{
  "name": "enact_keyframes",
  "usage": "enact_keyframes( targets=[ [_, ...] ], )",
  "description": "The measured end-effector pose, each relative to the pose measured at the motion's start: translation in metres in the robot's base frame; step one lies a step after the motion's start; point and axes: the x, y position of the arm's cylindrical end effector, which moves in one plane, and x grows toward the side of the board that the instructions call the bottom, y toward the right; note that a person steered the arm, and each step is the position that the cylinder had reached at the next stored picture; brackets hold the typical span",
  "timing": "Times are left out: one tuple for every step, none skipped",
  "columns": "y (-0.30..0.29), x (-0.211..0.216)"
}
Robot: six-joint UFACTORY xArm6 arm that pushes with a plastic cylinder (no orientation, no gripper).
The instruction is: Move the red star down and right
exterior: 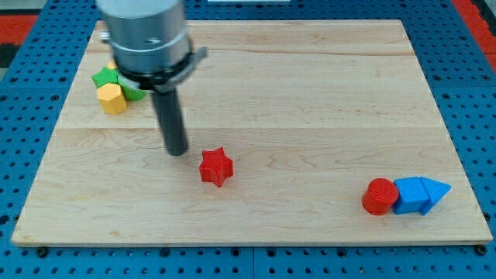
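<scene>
The red star (pixel 215 167) lies on the wooden board (pixel 310 93), a little left of the middle and toward the view's bottom. My tip (pixel 177 152) is just up and left of the star, a small gap away and not touching it. The dark rod rises from the tip to the grey arm body at the view's top left.
A yellow hexagon block (pixel 112 98) and a green star (pixel 108 77) sit together at the view's upper left. A red cylinder (pixel 379 196), a blue cube (pixel 409 195) and a blue triangle (pixel 435 190) sit in a row at the lower right.
</scene>
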Motion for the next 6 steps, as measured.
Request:
enact_keyframes(
  targets=[
    [0.000,0.013],
    [0.060,0.021],
    [0.118,0.021],
    [0.108,0.024],
    [0.111,0.040],
    [0.152,0.047]
  ],
)
